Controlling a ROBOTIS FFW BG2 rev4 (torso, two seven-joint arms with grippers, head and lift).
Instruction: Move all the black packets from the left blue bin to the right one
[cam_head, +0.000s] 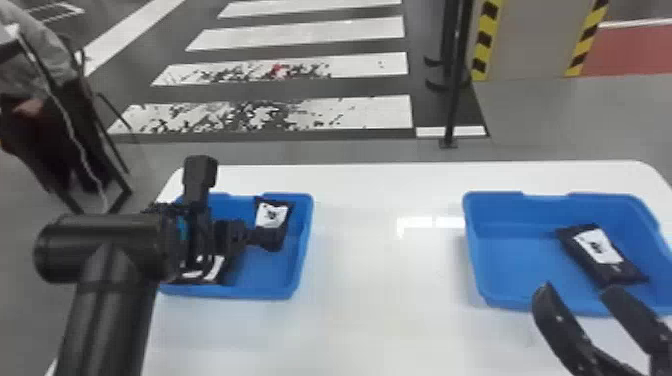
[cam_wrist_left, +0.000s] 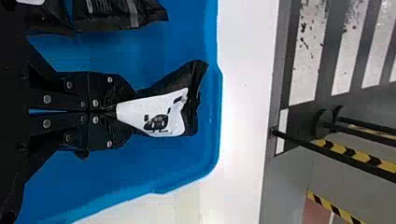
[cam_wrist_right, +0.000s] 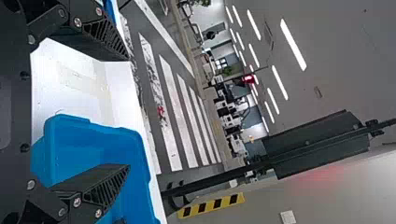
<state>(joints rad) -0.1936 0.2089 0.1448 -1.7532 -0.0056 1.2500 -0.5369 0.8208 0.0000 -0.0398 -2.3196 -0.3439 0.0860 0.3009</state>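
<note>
Head view: a white table bears blue bins, crosswalk beyond.

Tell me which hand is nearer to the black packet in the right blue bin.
Right. The right hand, open, is just this side of that packet; the left hand is at the left blue bin, shut on another packet.

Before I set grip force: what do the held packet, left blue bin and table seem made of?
Held packet: probably plastic or foil film, black and creased, white label. Left blue bin: likely moulded plastic, uniform colour, rounded rim. Table: smooth white top, glossy by its reflections, maybe laminate.
</note>
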